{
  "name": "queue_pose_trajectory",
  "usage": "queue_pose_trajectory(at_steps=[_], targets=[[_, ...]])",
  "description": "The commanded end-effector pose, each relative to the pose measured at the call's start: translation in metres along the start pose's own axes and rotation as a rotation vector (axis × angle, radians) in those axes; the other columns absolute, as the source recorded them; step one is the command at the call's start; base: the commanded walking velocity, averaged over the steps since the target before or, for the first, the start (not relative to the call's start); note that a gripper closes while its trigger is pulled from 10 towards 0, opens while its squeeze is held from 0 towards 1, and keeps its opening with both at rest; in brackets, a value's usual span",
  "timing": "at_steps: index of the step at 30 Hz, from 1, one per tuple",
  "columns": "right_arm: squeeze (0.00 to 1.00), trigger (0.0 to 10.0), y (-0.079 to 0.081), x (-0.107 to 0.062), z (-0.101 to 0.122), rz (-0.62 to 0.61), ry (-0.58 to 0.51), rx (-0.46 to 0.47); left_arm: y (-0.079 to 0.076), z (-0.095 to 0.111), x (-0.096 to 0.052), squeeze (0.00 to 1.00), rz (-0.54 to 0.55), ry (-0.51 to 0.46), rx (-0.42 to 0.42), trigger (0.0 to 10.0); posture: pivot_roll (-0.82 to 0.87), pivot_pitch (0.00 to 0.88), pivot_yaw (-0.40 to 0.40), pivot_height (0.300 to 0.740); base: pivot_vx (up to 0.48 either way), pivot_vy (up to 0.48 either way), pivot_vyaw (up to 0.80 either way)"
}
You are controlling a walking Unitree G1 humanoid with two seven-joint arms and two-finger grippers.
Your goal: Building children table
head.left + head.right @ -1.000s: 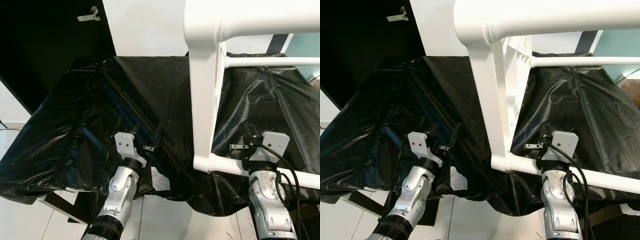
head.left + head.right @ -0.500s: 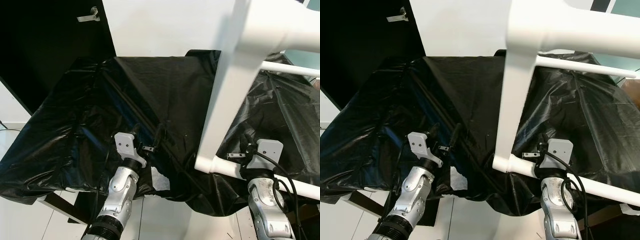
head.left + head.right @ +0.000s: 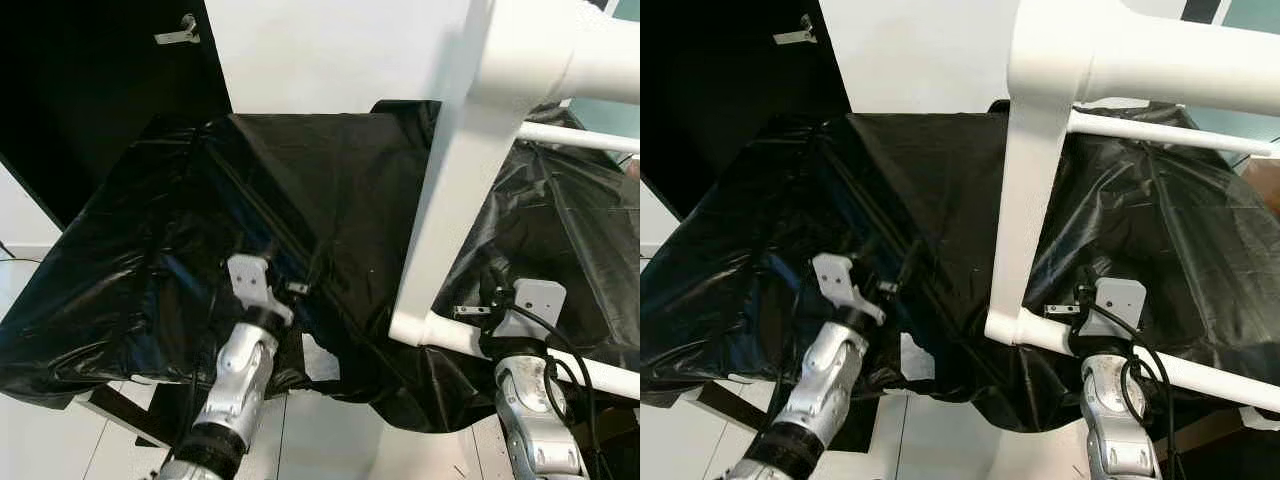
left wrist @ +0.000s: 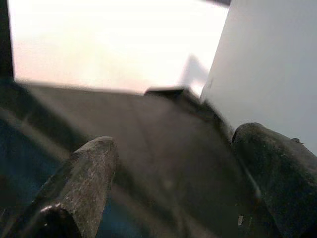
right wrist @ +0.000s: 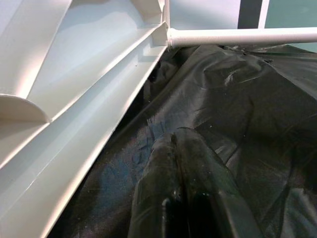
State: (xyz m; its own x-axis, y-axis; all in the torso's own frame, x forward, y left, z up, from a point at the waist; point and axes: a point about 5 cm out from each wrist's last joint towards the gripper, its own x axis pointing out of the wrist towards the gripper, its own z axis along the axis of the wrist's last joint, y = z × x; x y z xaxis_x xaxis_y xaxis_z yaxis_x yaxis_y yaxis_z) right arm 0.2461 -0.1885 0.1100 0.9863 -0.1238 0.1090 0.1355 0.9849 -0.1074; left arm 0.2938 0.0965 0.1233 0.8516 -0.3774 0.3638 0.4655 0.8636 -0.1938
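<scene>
Head views were bright and sharp, with soft glare on the black plastic sheet point(image 3: 300, 190). The left wrist view was dim and blurred; its white wall point(image 4: 99, 44) was overexposed.

A worktop is draped in crinkled black plastic sheeting point(image 3: 300, 200). Behind it a white wall point(image 3: 320, 50) is seen, with a black door point(image 3: 90, 90) fitted with a metal handle point(image 3: 178, 32). Pale floor tiles point(image 3: 40, 440) lie below.
</scene>
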Motion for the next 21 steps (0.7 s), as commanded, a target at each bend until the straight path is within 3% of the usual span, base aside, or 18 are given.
queue_pose_trajectory(at_steps=[1, 5, 6, 7, 8, 14, 17, 18, 19, 21], targets=[[0.00, 10.0, 0.003, -0.005, -0.019, 0.007, 0.097, 0.004, -0.018, 0.004, -0.001, 1.00, -0.342, -0.007, 0.020, 10.0, -0.12, 0.001, 0.056, 0.740, 0.000, 0.000, 0.00], [0.00, 10.0, 0.003, -0.002, -0.020, 0.008, 0.098, 0.006, -0.012, -0.005, -0.014, 1.00, -0.379, 0.046, 0.107, 10.0, -0.12, 0.000, 0.053, 0.740, 0.000, 0.000, 0.00], [0.00, 10.0, 0.003, -0.001, -0.020, 0.009, 0.097, 0.006, -0.010, -0.007, -0.020, 0.71, -0.401, 0.065, 0.129, 10.0, -0.12, 0.000, 0.051, 0.740, 0.000, 0.000, 0.00], [0.00, 10.0, 0.003, 0.000, -0.020, 0.010, 0.096, 0.007, -0.009, -0.008, -0.024, 0.71, -0.417, 0.075, 0.141, 10.0, -0.12, 0.000, 0.050, 0.740, 0.000, 0.000, 0.00], [0.00, 10.0, 0.003, 0.001, -0.019, 0.013, 0.095, 0.007, -0.008, -0.008, -0.031, 0.00, -0.447, 0.089, 0.150, 10.0, -0.11, 0.000, 0.048, 0.740, 0.000, 0.000, 0.00], [0.00, 10.0, 0.005, 0.007, -0.020, 0.027, 0.092, 0.006, -0.003, -0.002, -0.052, 0.00, -0.533, 0.129, 0.170, 10.0, -0.09, 0.000, 0.036, 0.740, 0.000, 0.000, 0.00], [0.00, 10.0, 0.006, 0.009, -0.019, 0.030, 0.090, 0.005, -0.003, 0.000, -0.056, 0.02, -0.545, 0.136, 0.175, 10.0, -0.09, 0.000, 0.035, 0.740, 0.000, 0.000, 0.00], [0.00, 10.0, 0.007, 0.011, -0.019, 0.035, 0.087, 0.005, -0.004, 0.003, -0.058, 0.31, -0.549, 0.139, 0.167, 10.0, -0.09, 0.004, 0.032, 0.740, 0.000, 0.000, 0.00], [0.00, 10.0, 0.008, 0.014, -0.018, 0.041, 0.084, 0.005, -0.006, 0.007, -0.057, 0.40, -0.549, 0.124, 0.138, 10.0, -0.08, 0.007, 0.028, 0.740, 0.000, 0.000, 0.00], [0.00, 10.0, 0.010, 0.016, -0.018, 0.046, 0.081, 0.004, -0.008, 0.010, -0.056, 0.38, -0.553, 0.110, 0.109, 10.0, -0.08, 0.008, 0.024, 0.740, 0.000, 0.000, 0.00]])
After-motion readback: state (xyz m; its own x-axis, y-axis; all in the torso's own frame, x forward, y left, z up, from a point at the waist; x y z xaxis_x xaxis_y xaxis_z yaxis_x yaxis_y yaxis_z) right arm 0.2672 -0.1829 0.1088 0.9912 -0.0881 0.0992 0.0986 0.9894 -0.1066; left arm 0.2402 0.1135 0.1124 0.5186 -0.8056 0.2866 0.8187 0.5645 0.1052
